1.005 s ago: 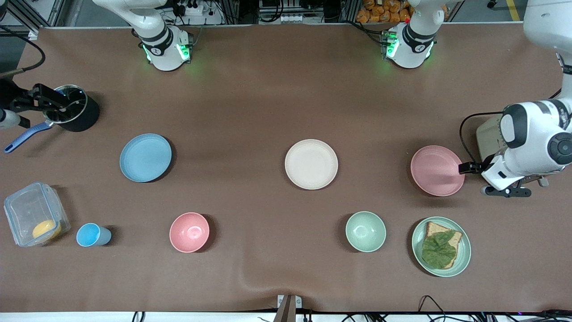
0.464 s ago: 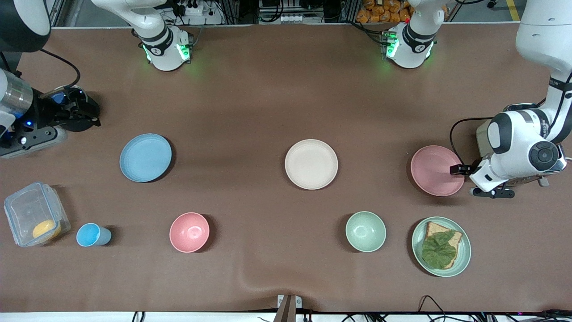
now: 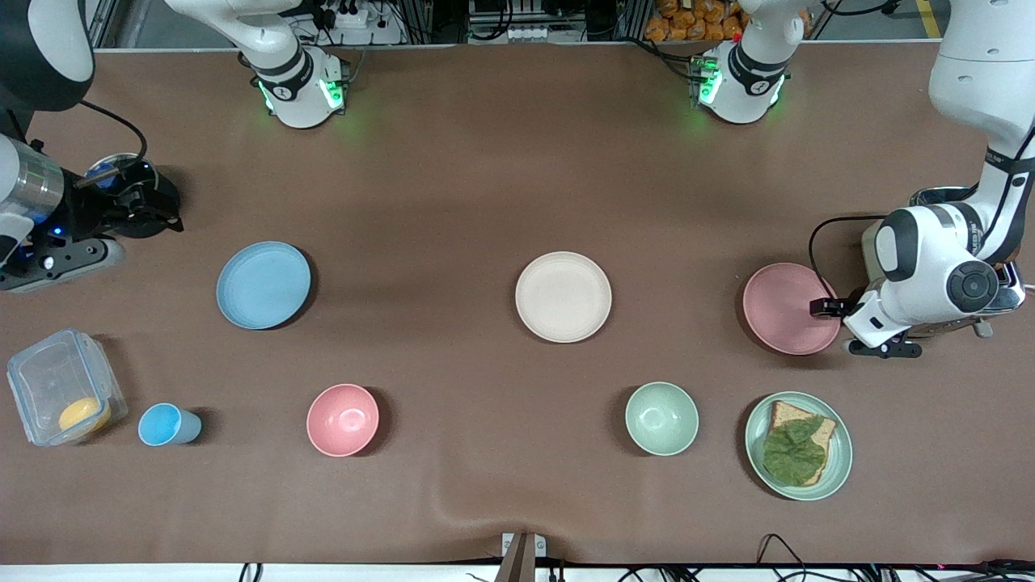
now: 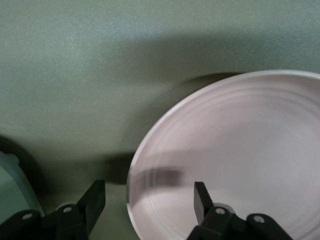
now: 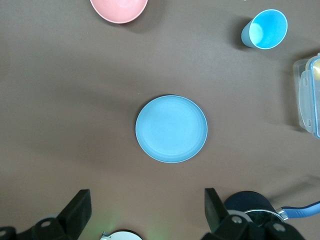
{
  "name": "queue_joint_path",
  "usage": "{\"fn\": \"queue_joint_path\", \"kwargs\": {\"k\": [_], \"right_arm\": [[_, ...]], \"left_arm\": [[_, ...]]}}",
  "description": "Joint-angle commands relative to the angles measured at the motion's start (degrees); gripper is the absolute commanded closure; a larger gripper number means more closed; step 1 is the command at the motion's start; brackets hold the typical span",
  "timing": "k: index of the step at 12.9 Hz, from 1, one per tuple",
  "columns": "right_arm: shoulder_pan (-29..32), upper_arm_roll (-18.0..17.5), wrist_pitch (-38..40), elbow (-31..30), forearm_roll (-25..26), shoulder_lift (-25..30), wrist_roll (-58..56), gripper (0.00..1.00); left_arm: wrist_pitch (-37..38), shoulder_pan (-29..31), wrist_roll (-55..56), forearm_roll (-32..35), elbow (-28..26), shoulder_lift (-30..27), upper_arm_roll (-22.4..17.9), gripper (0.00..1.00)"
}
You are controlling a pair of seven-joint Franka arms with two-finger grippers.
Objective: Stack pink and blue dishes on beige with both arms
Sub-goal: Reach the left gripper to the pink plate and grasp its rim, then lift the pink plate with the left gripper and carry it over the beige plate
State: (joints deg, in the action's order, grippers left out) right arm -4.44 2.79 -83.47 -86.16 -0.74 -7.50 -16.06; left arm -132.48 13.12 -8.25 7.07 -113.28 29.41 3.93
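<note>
The pale pink plate [image 3: 784, 311] lies toward the left arm's end of the table. My left gripper [image 3: 821, 308] is low at its rim and open. In the left wrist view the pink plate [image 4: 240, 150] has its rim between the spread fingers [image 4: 95, 199]. The beige plate [image 3: 563, 297] lies at the table's middle. The light blue plate [image 3: 264, 284] lies toward the right arm's end. My right gripper [image 3: 158, 214] hangs open above the black pot, apart from the blue plate [image 5: 171, 129], which the right wrist view shows from high up.
Nearer the front camera stand a pink bowl [image 3: 343, 419], a green bowl [image 3: 661, 418], a green plate with toast [image 3: 841, 461], a small blue cup [image 3: 166, 425] and a clear lidded box [image 3: 48, 380]. A black pot [image 5: 248, 202] with a blue handle sits under my right gripper.
The left gripper has crept toward the pink plate, one finger now over its rim. The right arm has swung in over the pot and turned its wrist downward.
</note>
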Motion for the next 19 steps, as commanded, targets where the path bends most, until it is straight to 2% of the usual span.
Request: {"fn": "queue_joint_path", "kwargs": {"k": [1,3,5,9,12,15,17,19], "right_arm": [[0.3,-0.3,0.5,-0.1,0.6,0.2,0.4,0.0],[0.4,-0.3,0.1,0.0,0.7,-0.4,0.7,0.0],[0.6,-0.3,0.0,0.1,0.7,-0.8,0.7,0.0],[0.8,-0.1,0.3,0.1,0.7,-0.9,0.7,0.0],[1.5,-0.1,0.6,0.2,0.6,-0.9,0.6,0.0],[2.7,-0.1,1.3,0.3,0.4,-0.8,0.2,0.0],[2.9,-0.1,1.3,0.4,0.4,-0.8,0.1,0.0],[3.8,-0.1,1.5,0.3,0.3,-0.8,-0.2,0.0]], "left_arm": [[-0.8,1.4,-1.0,0.0,-0.3,0.4,0.7,0.56],[-0.8,1.4,-1.0,-0.6,-0.3,0.5,0.8,0.9],[-0.8,1.4,-1.2,-2.1,-0.3,0.5,0.9,1.0],[-0.2,2.4,-3.4,-4.9,0.1,-0.1,2.8,1.0],[3.5,2.4,-4.5,-11.0,1.6,-3.3,8.4,1.0],[11.8,1.7,-3.4,-11.3,10.8,-4.1,14.9,1.0],[16.4,-1.1,1.8,-11.1,16.1,-3.8,17.3,1.0],[17.5,-6.2,9.3,-11.2,18.3,-3.9,17.9,1.0]]}}
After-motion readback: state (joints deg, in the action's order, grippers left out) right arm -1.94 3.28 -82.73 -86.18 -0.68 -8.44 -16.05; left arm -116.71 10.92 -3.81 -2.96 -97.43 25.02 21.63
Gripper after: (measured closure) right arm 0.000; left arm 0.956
